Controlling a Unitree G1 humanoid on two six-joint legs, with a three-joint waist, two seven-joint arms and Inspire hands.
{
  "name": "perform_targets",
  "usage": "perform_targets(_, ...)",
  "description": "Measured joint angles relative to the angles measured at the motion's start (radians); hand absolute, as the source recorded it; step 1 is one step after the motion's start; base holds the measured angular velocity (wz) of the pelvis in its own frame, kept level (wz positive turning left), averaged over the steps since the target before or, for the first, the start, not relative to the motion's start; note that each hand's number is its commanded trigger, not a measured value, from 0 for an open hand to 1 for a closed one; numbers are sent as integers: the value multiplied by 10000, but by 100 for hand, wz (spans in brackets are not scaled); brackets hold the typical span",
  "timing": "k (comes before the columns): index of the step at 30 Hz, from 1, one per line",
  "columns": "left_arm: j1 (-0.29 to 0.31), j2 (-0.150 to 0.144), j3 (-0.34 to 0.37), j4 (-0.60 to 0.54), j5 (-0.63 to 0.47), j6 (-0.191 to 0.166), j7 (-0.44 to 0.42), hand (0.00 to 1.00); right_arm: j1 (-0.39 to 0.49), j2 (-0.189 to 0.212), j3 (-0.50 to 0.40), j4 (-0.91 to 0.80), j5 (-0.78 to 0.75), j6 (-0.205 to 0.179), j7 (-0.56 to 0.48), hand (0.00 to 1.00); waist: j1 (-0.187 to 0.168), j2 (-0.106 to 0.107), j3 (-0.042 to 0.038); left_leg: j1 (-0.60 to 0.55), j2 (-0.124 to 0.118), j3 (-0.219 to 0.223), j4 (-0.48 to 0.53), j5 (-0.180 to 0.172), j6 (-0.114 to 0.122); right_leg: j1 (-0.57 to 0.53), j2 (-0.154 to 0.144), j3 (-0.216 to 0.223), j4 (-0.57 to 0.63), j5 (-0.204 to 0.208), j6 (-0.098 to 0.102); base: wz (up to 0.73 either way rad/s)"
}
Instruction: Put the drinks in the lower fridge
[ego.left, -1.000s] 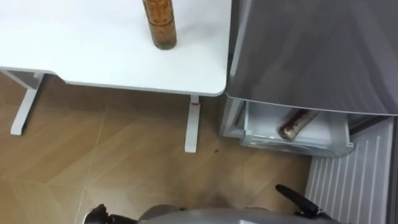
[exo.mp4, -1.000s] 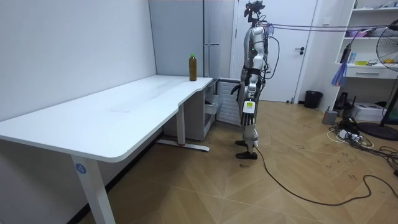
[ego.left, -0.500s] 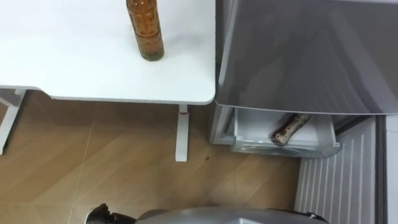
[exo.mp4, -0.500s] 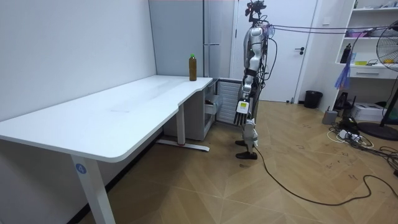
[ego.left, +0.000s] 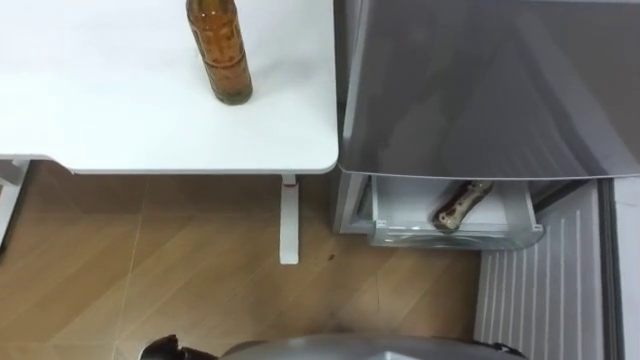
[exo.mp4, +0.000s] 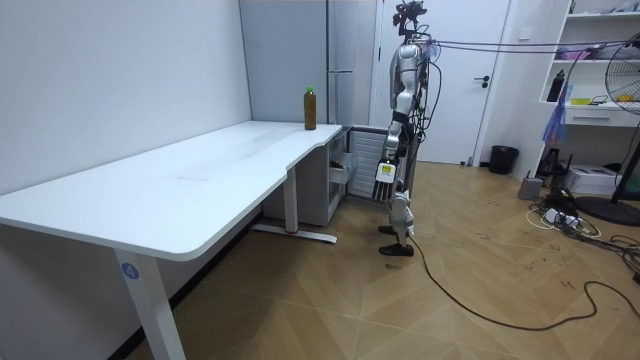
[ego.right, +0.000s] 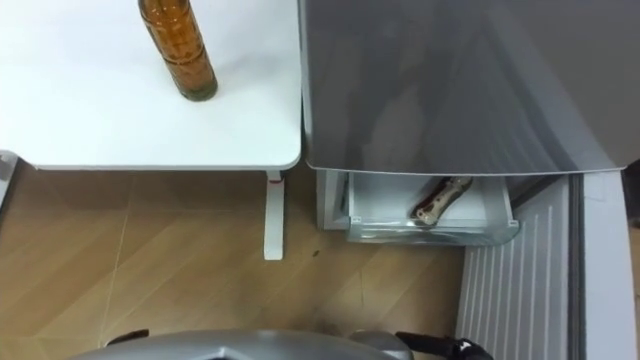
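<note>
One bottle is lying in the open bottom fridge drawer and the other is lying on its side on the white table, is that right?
Not quite. The bottle on the table stands upright, as the left eye view shows. The other bottle does lie in the open bottom drawer.

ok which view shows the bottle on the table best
The room view: the bottle stands whole there, upright with its green cap, at the far end of the table. Both eye views look down on it from above, and the picture's top edge cuts off its upper part.
</note>
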Motion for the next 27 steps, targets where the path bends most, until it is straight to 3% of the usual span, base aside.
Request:
perform_targets(10,-29,-38,-11,0,-75,12,64,0,257,8,66,-3,-919,27,-191,0,20,4,-9,-4,4,21,-8,-2,-1,-31,8,35,19,-2,-3,0)
perform_targets(14,-56,-69,1,33,-843,7,329,0,189,45,77,1,-890,213,-321,0,46,2,-10,15,8,118,1,-2,-1,-30,8,75,20,-2,-4,-3)
perform_targets(22,185,-248,1319,-391,-3016,9,1244,0,270,24,-2,-177,-942,340,-271,0,100,-16,-38,60,28,162,6,-4,0,14,26,117,31,-2,-6,-2)
perform_targets(27,122,-237,2868,-1707,-3931,-189,2961,0,327,-44,-20,-197,-1064,291,-412,0,474,102,-45,343,63,202,15,-103,-20,278,62,151,26,-13,-13,-5)
